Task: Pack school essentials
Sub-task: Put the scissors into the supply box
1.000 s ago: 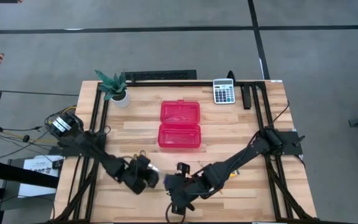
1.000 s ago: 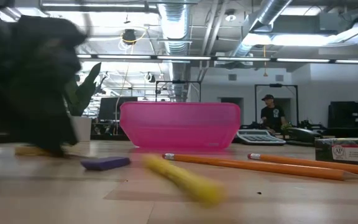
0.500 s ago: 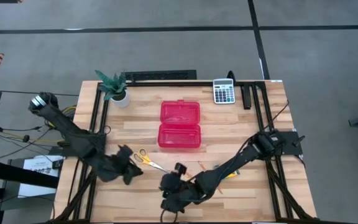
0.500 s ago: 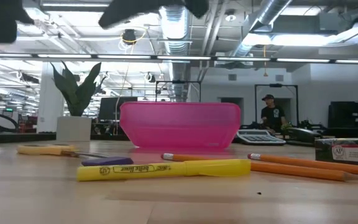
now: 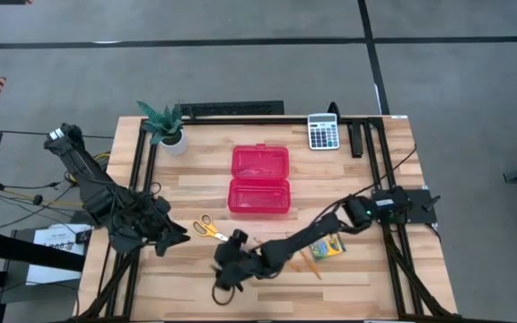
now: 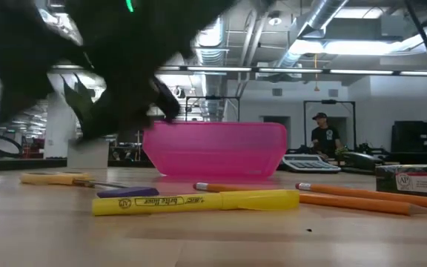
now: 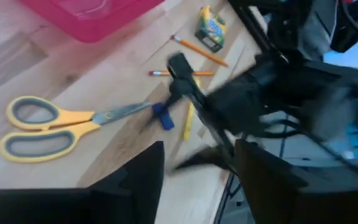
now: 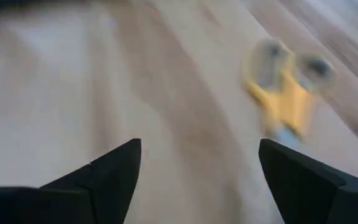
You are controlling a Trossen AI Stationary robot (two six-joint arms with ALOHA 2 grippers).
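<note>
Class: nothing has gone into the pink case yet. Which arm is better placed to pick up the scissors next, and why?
Probably the right: the right gripper is open, beside the scissors. The left gripper is high above the table's left side.

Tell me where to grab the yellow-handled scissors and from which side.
Probably take the scissors at the neck where the yellow handles meet the blades, coming straight down from above. They lie flat and closed on the table, so there is no edge to get under from the side, and the neck is the narrowest part. The right gripper is open and faces them; the left gripper is open too.
</note>
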